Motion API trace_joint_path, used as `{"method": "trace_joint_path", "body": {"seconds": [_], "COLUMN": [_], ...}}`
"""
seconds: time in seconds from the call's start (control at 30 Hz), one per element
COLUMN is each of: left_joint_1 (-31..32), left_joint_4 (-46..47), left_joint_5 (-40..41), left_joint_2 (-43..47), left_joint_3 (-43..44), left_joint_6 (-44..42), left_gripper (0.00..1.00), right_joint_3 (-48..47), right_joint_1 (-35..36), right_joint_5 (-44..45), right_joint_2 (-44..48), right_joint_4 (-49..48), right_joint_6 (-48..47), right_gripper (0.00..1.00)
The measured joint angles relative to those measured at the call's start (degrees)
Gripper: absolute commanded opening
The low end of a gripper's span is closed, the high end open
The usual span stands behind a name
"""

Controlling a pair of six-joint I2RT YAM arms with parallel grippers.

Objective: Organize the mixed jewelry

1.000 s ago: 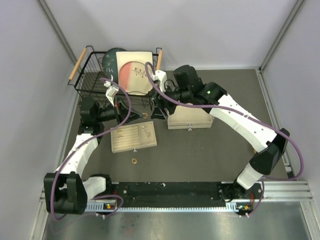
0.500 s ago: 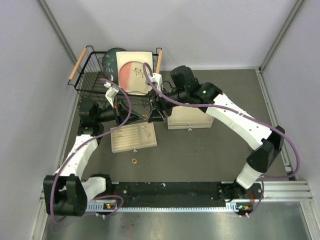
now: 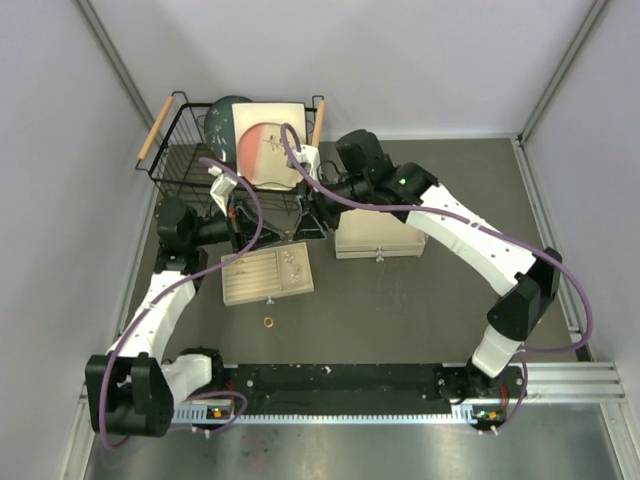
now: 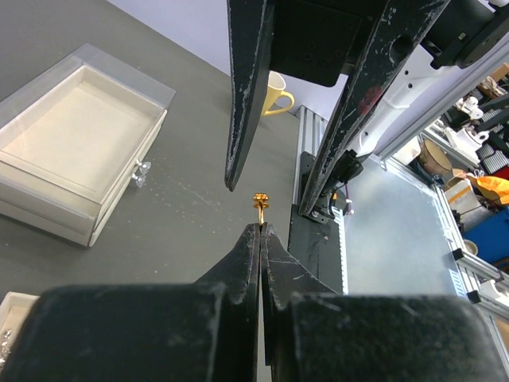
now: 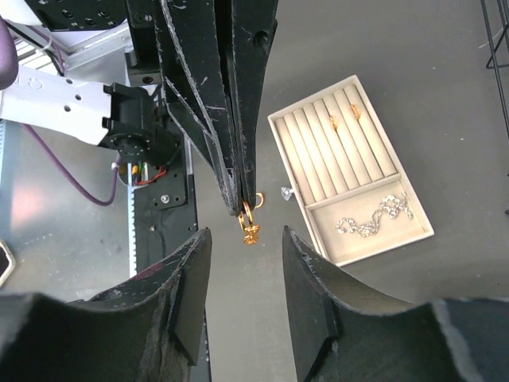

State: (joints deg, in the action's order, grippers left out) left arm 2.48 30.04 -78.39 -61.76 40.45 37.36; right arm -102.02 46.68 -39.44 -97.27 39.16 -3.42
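1. From above, we see a dark gray table (image 3: 420,310) with plain pale walls around it. The left gripper (image 3: 275,234) and the right gripper (image 3: 300,230) meet tip to tip over the far edge of a beige tray (image 3: 245,280). A thin gold ring (image 3: 268,322) lies flat on the table by itself, near the front of the tray. A beige box (image 3: 378,238) sits to the right of the tray. A black wire basket (image 3: 180,165) with wooden handles stands at the back with dishes in it. Purple cables loop over both arms.

2. From the left wrist, we see the left gripper's black fingers pressed together. They pinch a small shiny gold piece (image 4: 259,200) at their tips, up in the air. The right gripper's two long, scratched black fingers are spread, one on each side of the gold piece, and do not touch it. The box has a clear shell and a little clear knob (image 4: 141,169). A yellow mug (image 4: 280,89) stands far off.

3. From the right wrist, we see the right gripper's own fingers held wide apart. The gold piece hangs from the left gripper's tips just beyond that gap. The tray has long soft rolls with two gold bits (image 5: 332,122) tucked between them. A bumpy silver chain (image 5: 370,219) lies curled in its end part.
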Motion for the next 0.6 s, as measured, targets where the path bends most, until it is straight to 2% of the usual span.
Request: {"method": "trace_joint_path", "body": {"seconds": [0.33, 0.6], "left_joint_1": [0.3, 0.3], "left_joint_4": [0.0, 0.0], "left_joint_5": [0.0, 0.0], "left_joint_2": [0.2, 0.5], "left_joint_3": [0.0, -0.1], "left_joint_6": [0.0, 0.1], "left_gripper": [0.0, 0.0], "right_joint_3": [-0.5, -0.5], "right_joint_1": [0.0, 0.0], "right_joint_5": [-0.5, -0.9], "right_joint_2": [0.0, -1.0], "right_joint_4": [-0.2, -0.2], "right_joint_6": [0.0, 0.0], "right_gripper": [0.32, 0.29]}}
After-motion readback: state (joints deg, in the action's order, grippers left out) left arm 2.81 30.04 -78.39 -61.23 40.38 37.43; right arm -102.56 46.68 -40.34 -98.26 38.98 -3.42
